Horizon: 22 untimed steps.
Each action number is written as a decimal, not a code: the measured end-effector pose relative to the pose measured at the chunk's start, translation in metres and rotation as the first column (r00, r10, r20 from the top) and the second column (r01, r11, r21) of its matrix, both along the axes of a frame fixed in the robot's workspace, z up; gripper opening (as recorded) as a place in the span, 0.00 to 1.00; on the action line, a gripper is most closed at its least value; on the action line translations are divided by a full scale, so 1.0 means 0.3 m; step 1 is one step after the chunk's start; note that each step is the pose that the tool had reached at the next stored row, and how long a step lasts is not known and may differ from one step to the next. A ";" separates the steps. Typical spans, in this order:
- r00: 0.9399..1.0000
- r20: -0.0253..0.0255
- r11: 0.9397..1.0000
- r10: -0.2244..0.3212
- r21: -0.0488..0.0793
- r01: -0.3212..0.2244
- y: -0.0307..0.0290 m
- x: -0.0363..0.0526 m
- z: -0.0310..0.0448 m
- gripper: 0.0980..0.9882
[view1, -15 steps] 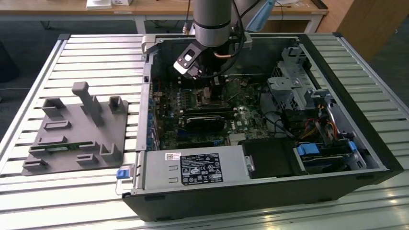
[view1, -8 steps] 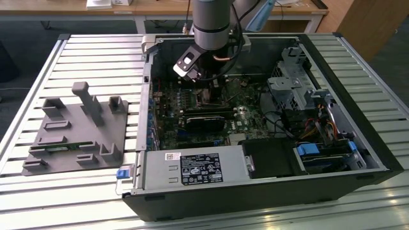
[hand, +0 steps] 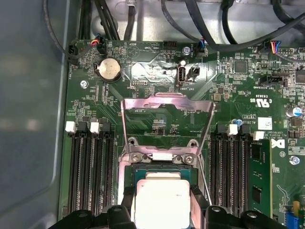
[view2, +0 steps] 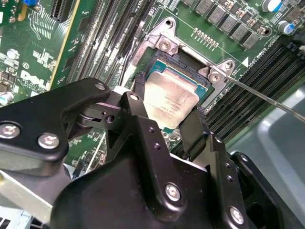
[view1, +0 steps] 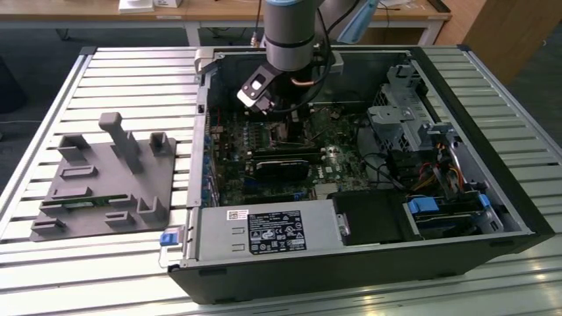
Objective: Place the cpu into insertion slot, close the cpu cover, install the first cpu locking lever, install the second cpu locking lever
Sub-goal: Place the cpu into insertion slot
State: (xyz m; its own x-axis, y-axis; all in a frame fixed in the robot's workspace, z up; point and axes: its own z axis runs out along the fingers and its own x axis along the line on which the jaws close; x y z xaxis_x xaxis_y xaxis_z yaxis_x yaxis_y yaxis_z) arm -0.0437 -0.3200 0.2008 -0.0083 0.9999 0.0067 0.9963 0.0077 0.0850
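The claw (view2: 169, 97) is clamped on the cpu (hand: 159, 200), its 2 fingers (view2: 193, 129) pressed to opposite edges. It holds the chip directly over the slot (view2: 183, 61). The slot sits on the board (hand: 95, 109), toward the far edge of the case (view1: 351, 276) lying on the table (view1: 114, 276). I cannot tell whether the cpu is already seated or just above the slot.

My main worry is a crooked landing. If 1 corner goes in first, or the chip is not lined up with the slot's rim, it could perch on the frame or bend the contacts below. A claw that lets go unevenly could drag the chip sideways. The fingers reach down inside the slot's frame, so they might scrape it.

Just beside the slot a thin wire lever (view2: 267, 98) sticks out, and the claw could snag it. Beyond the slot, the cover (hand: 167, 98) stands raised on its hinge. A knock could drop it onto the fingers.

As for writing, the cpu face carries faint print. The board has white lettering. A printed label (view1: 272, 232) sits at the case's near edge.
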 end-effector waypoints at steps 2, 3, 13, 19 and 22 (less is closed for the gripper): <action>1.000 0.000 1.000 0.000 0.000 0.000 0.001 0.000 -0.005 0.50; 1.000 -0.001 1.000 0.000 0.000 0.000 0.001 0.000 -0.007 0.50; 1.000 -0.003 1.000 0.000 0.000 0.000 0.007 0.000 -0.025 0.50; 1.000 -0.003 1.000 0.000 0.000 0.000 0.007 0.000 -0.028 0.50; 1.000 -0.003 1.000 0.000 0.000 0.000 0.007 0.000 -0.026 0.50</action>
State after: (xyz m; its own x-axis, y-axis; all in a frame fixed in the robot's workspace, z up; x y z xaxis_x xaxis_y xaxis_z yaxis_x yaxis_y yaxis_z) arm -0.0438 -0.3178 0.1931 -0.0080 0.9999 0.0071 0.9966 0.0074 0.0820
